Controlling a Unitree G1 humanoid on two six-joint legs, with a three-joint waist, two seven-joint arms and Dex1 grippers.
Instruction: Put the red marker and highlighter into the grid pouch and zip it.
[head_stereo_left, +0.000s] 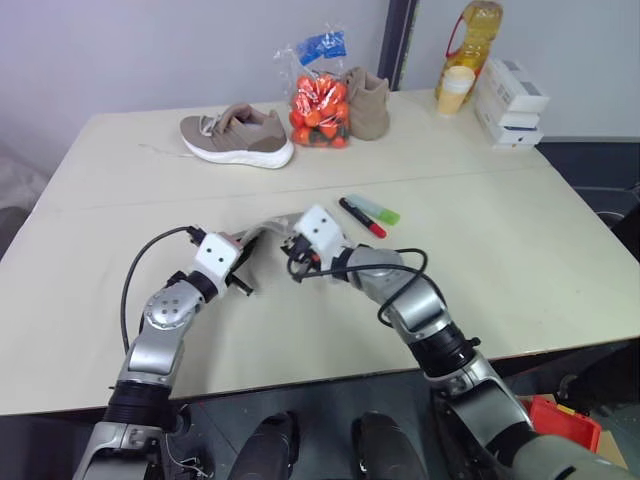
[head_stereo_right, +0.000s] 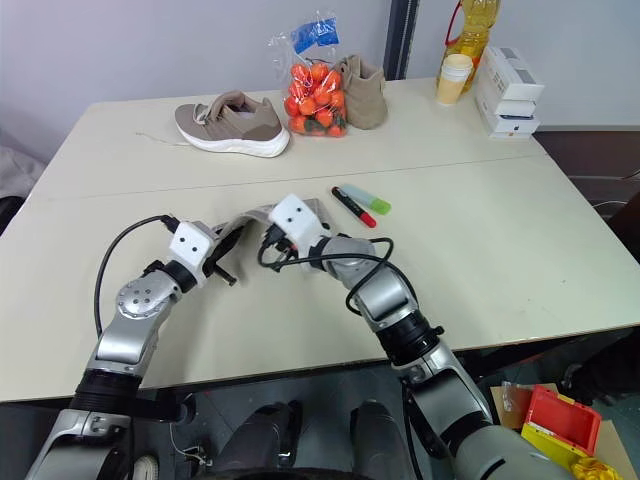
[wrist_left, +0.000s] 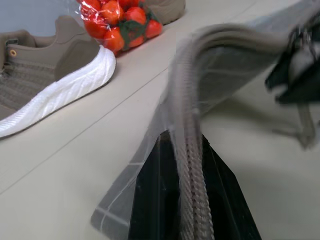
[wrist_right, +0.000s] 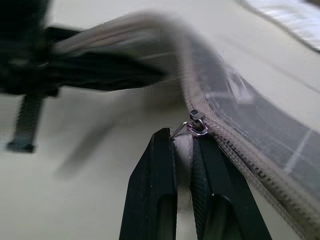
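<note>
The grid pouch hangs arched above the table between my two grippers. My left gripper is shut on the pouch's zipper edge at one end. My right gripper is shut on the zipper pull, right below the metal slider, and the zipper beyond it looks closed. In the head views the left gripper and right gripper sit close together at mid-table. The red marker and the highlighter lie side by side on the table, just behind and to the right of my right gripper.
At the back of the table stand a tan shoe, a bag of orange-red fruit, a second brown shoe, an oil bottle, a paper cup and stacked white boxes.
</note>
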